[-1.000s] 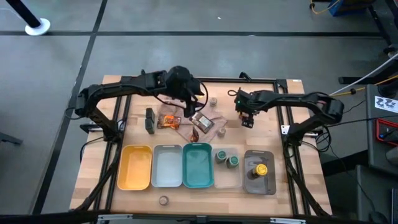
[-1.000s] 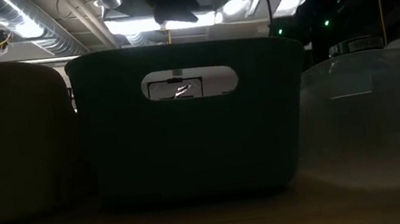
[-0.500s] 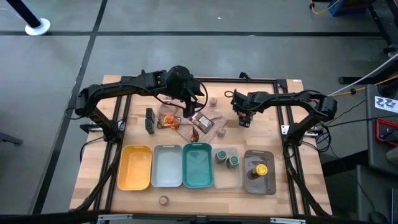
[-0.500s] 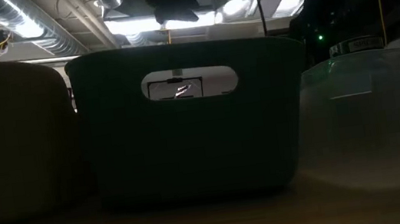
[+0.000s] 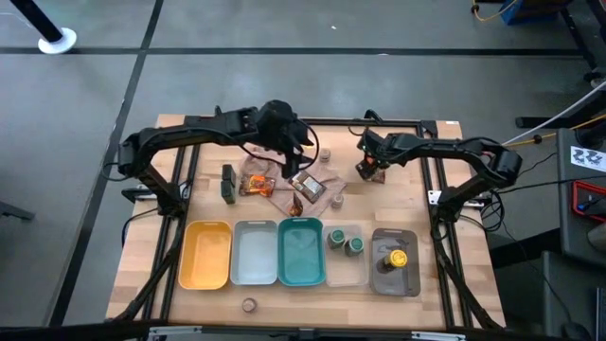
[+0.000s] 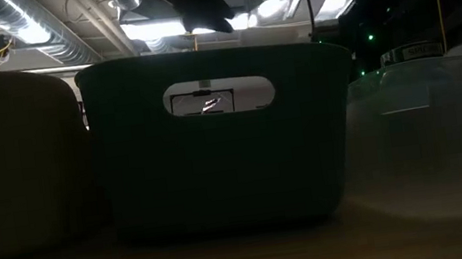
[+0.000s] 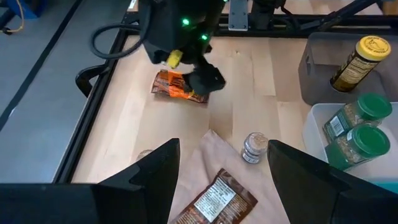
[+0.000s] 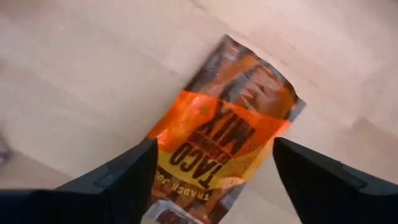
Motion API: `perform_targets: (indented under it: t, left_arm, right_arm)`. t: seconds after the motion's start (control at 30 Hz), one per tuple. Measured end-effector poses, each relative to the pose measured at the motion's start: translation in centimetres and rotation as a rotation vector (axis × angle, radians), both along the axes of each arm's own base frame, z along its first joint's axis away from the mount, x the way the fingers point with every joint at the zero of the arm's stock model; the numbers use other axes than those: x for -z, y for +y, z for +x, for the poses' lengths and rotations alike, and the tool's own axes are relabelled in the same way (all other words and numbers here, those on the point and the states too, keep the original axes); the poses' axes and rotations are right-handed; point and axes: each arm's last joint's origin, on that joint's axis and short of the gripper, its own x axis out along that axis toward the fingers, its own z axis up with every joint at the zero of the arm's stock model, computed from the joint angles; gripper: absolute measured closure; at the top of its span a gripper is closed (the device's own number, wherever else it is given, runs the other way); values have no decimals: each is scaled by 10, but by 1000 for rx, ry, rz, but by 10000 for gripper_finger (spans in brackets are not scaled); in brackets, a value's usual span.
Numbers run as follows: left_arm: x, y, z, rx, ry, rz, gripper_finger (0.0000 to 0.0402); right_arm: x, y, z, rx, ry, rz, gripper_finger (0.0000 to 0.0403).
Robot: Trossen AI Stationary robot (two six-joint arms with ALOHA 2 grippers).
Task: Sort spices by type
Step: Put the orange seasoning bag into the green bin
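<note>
Looking past the right gripper [image 8: 211,186], its wrist view shows spread jaws above an orange packet [image 8: 227,127] on the desk [image 5: 417,204], partly hidden from overhead. Left gripper [image 5: 289,156], jaws spread, hovers over other packets [image 5: 258,182]. Since earlier, the right gripper has swung toward the desk's far edge.

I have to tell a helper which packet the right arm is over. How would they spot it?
Start at the table's far right part, beyond the row of trays. Under the open right gripper lies an orange packet flat on bare wood. Unlike the other packets, which lie on the cloth under the left arm, it lies alone.
</note>
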Motion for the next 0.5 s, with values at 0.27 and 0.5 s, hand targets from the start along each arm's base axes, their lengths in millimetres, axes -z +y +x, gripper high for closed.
perform_targets:
  t: [0.27,0.5]
  left_arm:
    - [1,3,3,19,-13,18,174]
    - [1,1,1,72,-2,5,174]
  right_arm:
    - [7,-6,3,149,-40,-5,88]
    - [25,-12,6,178,19,-15,88]
